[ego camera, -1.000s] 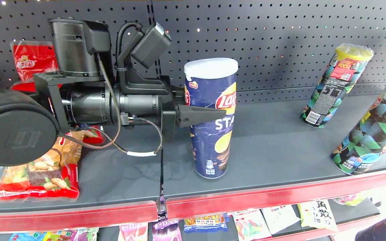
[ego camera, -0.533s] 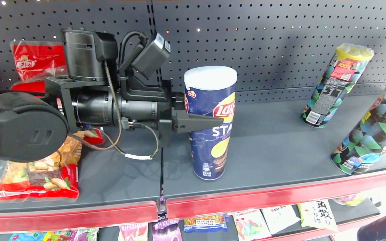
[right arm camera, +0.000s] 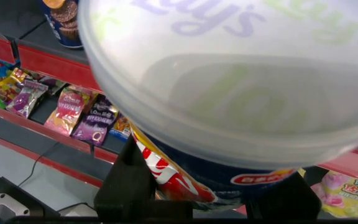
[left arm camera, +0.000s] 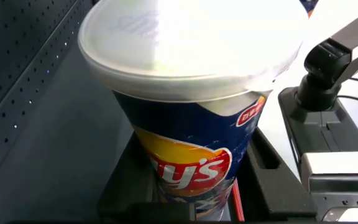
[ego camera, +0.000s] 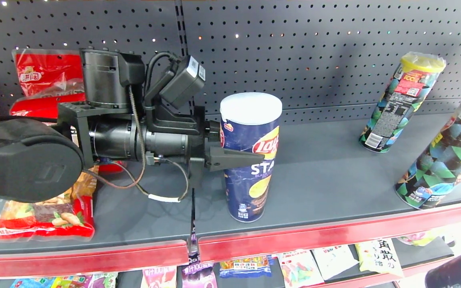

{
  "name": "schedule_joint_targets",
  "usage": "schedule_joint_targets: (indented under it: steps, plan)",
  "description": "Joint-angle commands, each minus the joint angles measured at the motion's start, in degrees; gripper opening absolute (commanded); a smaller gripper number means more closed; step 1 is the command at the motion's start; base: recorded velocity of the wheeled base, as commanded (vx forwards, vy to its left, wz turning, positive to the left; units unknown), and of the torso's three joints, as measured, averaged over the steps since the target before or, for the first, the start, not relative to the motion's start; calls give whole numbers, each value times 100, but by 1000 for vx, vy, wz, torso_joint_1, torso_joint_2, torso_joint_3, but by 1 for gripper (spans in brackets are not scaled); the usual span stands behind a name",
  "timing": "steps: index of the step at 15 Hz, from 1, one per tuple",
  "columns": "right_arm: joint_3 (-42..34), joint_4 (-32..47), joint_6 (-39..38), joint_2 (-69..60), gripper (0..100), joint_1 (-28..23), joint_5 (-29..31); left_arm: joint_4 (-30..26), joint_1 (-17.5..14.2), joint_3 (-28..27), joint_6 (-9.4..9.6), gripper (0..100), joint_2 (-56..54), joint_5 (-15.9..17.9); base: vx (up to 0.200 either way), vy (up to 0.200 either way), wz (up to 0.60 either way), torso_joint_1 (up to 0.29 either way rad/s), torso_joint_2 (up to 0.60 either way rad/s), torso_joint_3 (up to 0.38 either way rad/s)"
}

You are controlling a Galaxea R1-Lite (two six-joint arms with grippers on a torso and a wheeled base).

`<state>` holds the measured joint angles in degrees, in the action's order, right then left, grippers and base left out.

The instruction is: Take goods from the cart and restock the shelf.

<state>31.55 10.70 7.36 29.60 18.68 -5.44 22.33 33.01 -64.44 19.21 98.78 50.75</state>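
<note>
2 yellow-lidded cans (ego camera: 402, 100) lean at the shelf's (ego camera: 334, 176) right end, and red snack bags (ego camera: 42, 216) lie at its left, partly behind the left arm. The left gripper (ego camera: 250, 154) sits level, pointing right, jaws clamped on the upright blue chip can (ego camera: 250, 184) near the shelf's front edge; the right gripper (right arm camera: 210, 193) clasps a second can (right arm camera: 229, 93)

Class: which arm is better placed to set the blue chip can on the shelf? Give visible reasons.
Left: the left end effector grips the blue chip can upright over the shelf. The right end effector holds a second can lower down.
</note>
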Motion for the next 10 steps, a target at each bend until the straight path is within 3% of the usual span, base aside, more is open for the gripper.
schedule_joint_targets:
  steps: [1, 10]
  plan:
    - [0, 2, 2, 11, 0, 4, -1, 8, -5, 72, 21, 0, -43, -4, 0, 0, 0, 0, 0, 0]
    - [9, -33, 11, 134, 0, 4, -1, 87, 12, 599, 48, 0, -333, -39, 0, 0, 0, 0, 0, 0]
